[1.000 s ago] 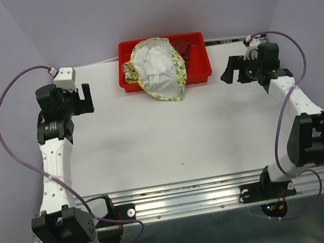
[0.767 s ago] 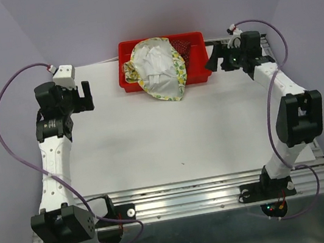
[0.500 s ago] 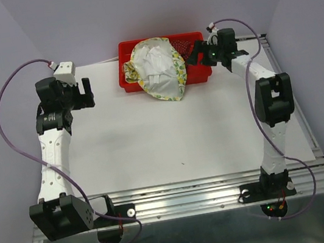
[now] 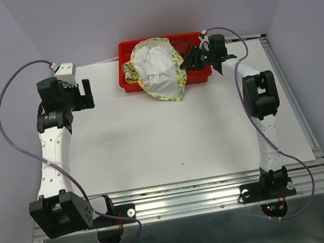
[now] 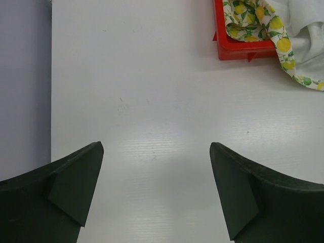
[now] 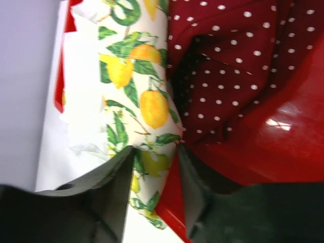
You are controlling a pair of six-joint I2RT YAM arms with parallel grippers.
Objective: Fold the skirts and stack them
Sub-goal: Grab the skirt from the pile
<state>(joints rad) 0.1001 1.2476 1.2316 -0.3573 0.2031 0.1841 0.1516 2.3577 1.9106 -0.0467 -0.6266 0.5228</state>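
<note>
Right wrist — red tray (image 6: 263, 157) holds lemon skirt (image 6: 147, 101) beside dotted skirt (image 6: 238, 61).

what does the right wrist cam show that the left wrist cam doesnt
Only the right wrist view: the dark red dotted skirt lying in the red tray, and the right hand straddling a fold of the lemon skirt. Only the left wrist view: the left hand, open over the white table. Both: the lemon skirt and the red tray.
</note>
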